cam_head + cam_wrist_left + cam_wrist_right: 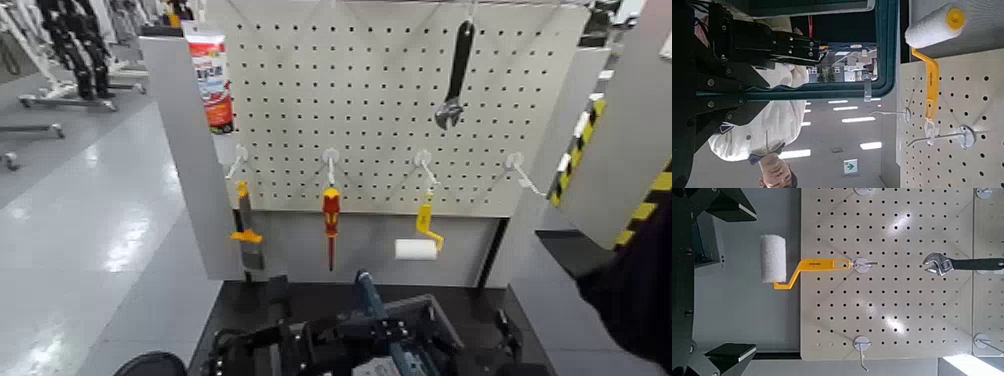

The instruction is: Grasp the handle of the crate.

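handle (371, 297), head view: stands up over the crate (440, 322), ahead of me on the black table (243, 296), right of my left arm. thin plastic by the look of it, so i'd guess light, fairly stiff along the bar, some flex at the corners. smooth, may slide a bit in the pads. not fragile, but a hard squeeze off-axis could twist it. best hold: middle of the top bar, so the crate hangs level if lifted. can't judge the crate's weight from here.

left wrist view: my left pincer (728, 95) is pressed together on the handle's top bar, black parts either side of it. whether that's dead centre, can't tell. looks: blue-grey going teal here, slim straight bar, rounded corner, then a side leg at right angles. narrow band, open middle. small metal-looking clip (868, 89) shows by the corner; whether it's fixed to the bar, can't tell. person (770, 137) in the background, well apart.

right wrist view: no handle in it. my right pincer (741, 282) is spread, nothing between the tips, facing the pegboard (899, 305) and paint roller (774, 258). one-arm job as i read it; right side can wait.
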### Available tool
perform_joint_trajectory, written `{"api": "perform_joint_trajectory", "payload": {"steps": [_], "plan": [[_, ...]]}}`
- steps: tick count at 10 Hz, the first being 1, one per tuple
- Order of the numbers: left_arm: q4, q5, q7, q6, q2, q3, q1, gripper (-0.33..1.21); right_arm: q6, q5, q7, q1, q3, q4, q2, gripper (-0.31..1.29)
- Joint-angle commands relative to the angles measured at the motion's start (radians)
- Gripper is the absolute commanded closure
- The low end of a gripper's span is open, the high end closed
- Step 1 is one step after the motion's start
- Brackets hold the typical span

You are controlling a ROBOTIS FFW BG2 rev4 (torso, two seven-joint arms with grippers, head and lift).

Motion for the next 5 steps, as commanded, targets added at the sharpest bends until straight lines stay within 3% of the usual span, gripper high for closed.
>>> {"api": "perform_joint_trajectory", "payload": {"steps": [1, 5], "plan": [[-0.005, 0.001, 0.0, 0.0, -0.002, 0.003, 0.003, 1.19, 0.0, 0.0, 0.003, 0.0, 0.0, 0.0, 0.0, 0.13], [-0.008, 0.001, 0.002, 0.0, -0.002, 0.008, 0.004, 1.19, 0.01, 0.017, 0.007, 0.0, -0.003, -0.005, 0.0, 0.13]]}}
